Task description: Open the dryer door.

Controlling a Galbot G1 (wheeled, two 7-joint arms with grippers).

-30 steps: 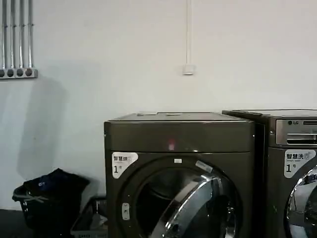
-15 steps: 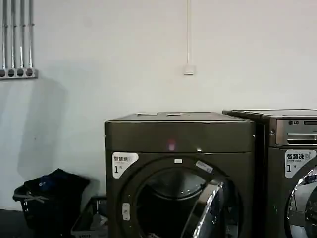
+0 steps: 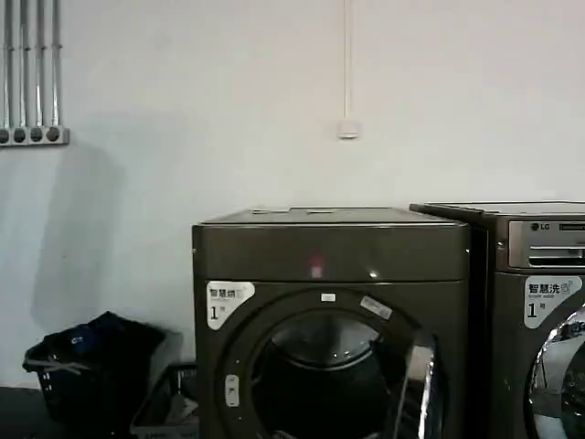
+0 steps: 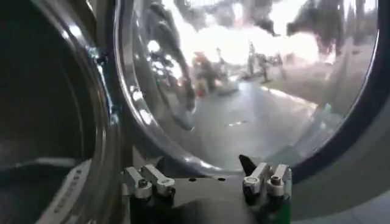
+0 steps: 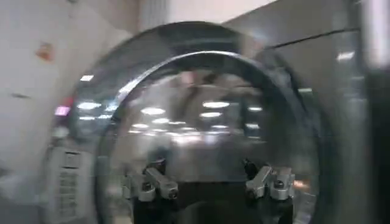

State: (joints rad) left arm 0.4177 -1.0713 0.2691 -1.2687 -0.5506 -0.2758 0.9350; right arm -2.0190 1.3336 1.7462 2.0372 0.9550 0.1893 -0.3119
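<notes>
White wall behind, dryer door [image 3: 411, 389] (chrome-ringed) stands swung wide, edge-on.

Head camera is looking straight ahead at the dryer [image 3: 329, 320] from well back, wall behind. Left wrist camera is sitting very close to the door [image 4: 244, 85], past its open gripper [image 4: 206, 182]. Right wrist camera is facing a chrome-ringed door [image 5: 201, 134] close up. Head and left wrist views are sharing the door.

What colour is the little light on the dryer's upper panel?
Red; the light on the dryer shows best in the head view.
</notes>
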